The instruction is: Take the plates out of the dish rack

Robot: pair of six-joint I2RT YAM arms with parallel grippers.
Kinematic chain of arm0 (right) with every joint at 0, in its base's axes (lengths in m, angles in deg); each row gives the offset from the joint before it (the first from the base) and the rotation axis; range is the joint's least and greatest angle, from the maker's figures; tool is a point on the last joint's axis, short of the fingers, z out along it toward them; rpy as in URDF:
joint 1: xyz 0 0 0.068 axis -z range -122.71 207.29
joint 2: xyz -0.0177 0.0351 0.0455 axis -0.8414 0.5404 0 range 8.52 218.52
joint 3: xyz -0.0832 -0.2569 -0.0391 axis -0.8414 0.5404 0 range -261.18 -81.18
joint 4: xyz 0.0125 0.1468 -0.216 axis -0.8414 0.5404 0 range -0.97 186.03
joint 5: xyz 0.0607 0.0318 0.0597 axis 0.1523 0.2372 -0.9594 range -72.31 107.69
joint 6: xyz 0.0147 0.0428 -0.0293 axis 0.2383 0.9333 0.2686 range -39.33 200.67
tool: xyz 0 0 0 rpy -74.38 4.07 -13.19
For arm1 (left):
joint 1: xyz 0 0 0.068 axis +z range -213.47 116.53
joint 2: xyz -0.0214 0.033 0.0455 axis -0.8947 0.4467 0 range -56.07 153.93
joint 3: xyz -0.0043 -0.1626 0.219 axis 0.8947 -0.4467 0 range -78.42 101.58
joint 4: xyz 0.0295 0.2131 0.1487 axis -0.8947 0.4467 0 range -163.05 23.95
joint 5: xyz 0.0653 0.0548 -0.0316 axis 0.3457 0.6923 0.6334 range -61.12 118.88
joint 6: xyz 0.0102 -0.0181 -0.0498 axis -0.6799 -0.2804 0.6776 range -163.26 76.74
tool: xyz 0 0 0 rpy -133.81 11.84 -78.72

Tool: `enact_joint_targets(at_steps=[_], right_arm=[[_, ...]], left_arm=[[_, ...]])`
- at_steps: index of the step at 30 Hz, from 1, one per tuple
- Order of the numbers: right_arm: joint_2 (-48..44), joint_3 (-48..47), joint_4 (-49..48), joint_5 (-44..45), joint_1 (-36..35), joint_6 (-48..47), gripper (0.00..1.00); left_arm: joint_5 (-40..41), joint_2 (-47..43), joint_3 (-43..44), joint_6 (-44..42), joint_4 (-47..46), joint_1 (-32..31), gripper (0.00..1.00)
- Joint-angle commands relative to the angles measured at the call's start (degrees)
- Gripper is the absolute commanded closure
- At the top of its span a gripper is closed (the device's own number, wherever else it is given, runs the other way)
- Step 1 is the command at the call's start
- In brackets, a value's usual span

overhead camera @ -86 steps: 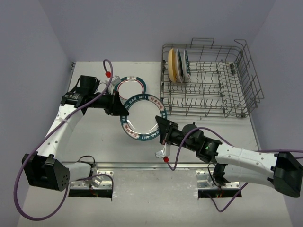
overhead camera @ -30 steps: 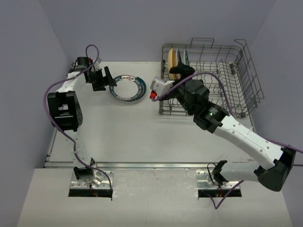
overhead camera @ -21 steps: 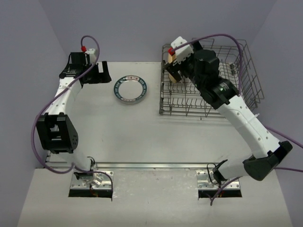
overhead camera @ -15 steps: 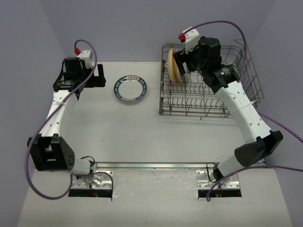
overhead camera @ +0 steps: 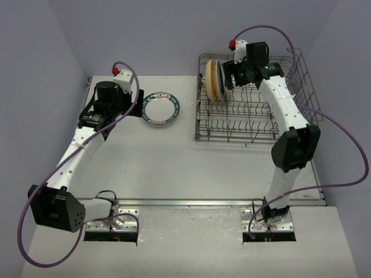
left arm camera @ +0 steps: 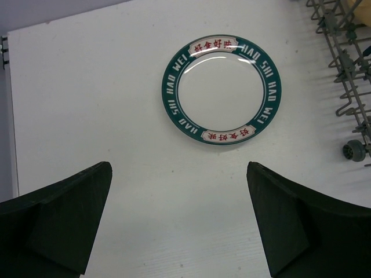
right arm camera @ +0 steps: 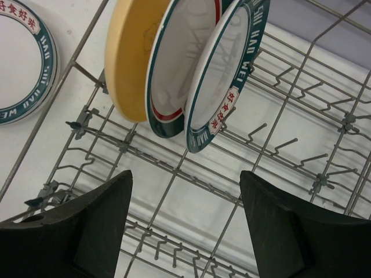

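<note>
From overhead, the dish rack sits at the far right of the counter. Three plates stand on edge at its far left end, the tan-yellow plate outermost. The right tool hovers just beside them over the rack. From here I cannot tell how its jaws stand. Across the counter, the flat plate, white with a teal rim, lies to the left of the rack and well apart from it. The left tool is just beside it.

The left wrist camera looks forward and down at a slant. The left tool has its jaws spread wide with nothing between them. The flat plate lies beyond the fingertips, with red characters and white lettering around its teal band. A corner of the rack shows at the right edge.

In the right wrist camera, the right tool also gapes wide and holds nothing. Ahead of it the three plates lean in the tines. The tan-yellow plate is on the left and the red-striped plate in the middle. The lettered teal plate is nearest the gap between the fingers.
</note>
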Motion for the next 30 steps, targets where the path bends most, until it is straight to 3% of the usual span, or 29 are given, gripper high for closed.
enact_joint_targets(at_steps=[1, 19, 25, 30], right_arm=[[2.17, -4.19, -1.47, -3.14, 0.23, 0.29, 0.26], [16.53, -14.01, -4.58, 2.6, 0.85, -1.03, 0.32], [20.07, -14.64, -4.78, 1.34, 1.1, -1.34, 0.46], [20.41, -15.0, -4.59, -0.87, 1.51, 0.2, 0.68]], left_arm=[[2.89, -0.2, -0.28, -1.01, -2.95, -0.38, 0.0], [2.88, 2.49, -1.05, 0.31, -3.02, -0.47, 0.0], [3.29, 3.1, -0.51, 0.56, -3.27, -0.47, 0.0], [3.25, 3.15, -0.68, 0.85, -3.29, -0.47, 0.0]])
